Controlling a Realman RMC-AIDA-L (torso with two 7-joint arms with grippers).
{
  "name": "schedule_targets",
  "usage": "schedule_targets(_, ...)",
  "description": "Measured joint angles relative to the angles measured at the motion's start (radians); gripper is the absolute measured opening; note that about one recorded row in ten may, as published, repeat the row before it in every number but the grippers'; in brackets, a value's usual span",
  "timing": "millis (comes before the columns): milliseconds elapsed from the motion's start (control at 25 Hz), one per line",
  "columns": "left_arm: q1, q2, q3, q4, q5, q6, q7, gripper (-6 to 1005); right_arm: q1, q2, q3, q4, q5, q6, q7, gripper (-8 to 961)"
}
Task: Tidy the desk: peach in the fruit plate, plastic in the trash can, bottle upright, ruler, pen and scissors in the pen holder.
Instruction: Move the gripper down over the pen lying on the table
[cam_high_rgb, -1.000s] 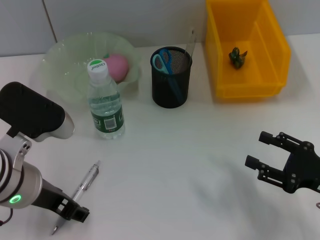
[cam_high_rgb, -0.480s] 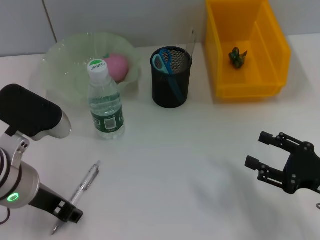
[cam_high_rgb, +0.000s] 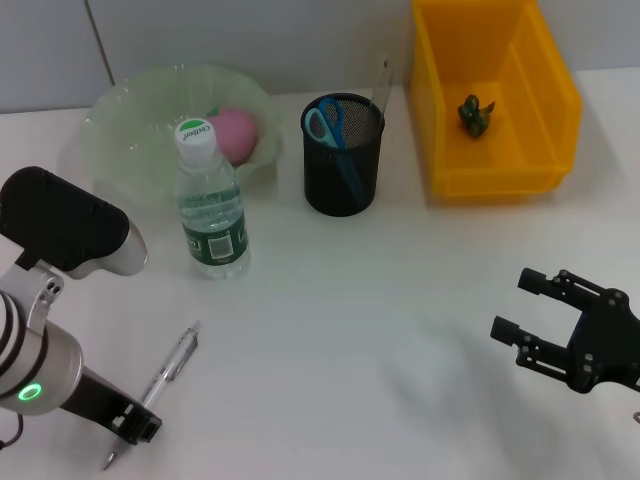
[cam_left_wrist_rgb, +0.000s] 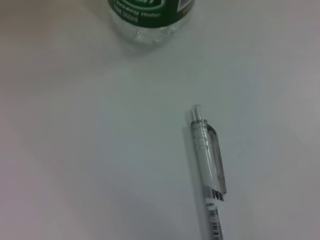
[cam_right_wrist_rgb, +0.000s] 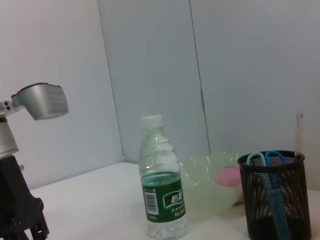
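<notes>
Pen (cam_high_rgb: 160, 385) lies flat on the desk (cam_high_rgb: 330, 330) at the near left, still outside the holder, clicker end pointing toward the bottle. Left gripper (cam_high_rgb: 135, 425) sits low right at the pen's near end; can't tell from head or wrist view whether its jaws are apart or together, or whether they touch the pen. Left wrist view shows the pen's clip half and the bottle base, nothing else. Bottle (cam_high_rgb: 210, 200) stands upright, cap on, just in front of the fruit plate (cam_high_rgb: 120, 130). Peach (cam_high_rgb: 235, 133) is in the plate, behind the bottle cap. Pen holder (cam_high_rgb: 342, 155) stands mid-desk, right of the plate, with blue-handled scissors (cam_high_rgb: 325, 125) inside, handles up, and the clear ruler (cam_high_rgb: 382, 85) sticking out at its back right edge. Yellow trash can (cam_high_rgb: 545, 100) is far right at the back; green plastic scrap (cam_high_rgb: 474, 113) lies on its floor. Right gripper (cam_high_rgb: 518, 305) hovers over the near right of the desk, well apart from everything, jaws spread wide, holding nothing.
</notes>
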Motion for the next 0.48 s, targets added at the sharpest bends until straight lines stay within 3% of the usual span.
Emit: schedule_targets(480,-0.011,0.000,0.000,-0.020,-0.002,0.002,-0.001,380,-0.006,-0.001,0.000,0.012,0.002,0.001,0.000,733)
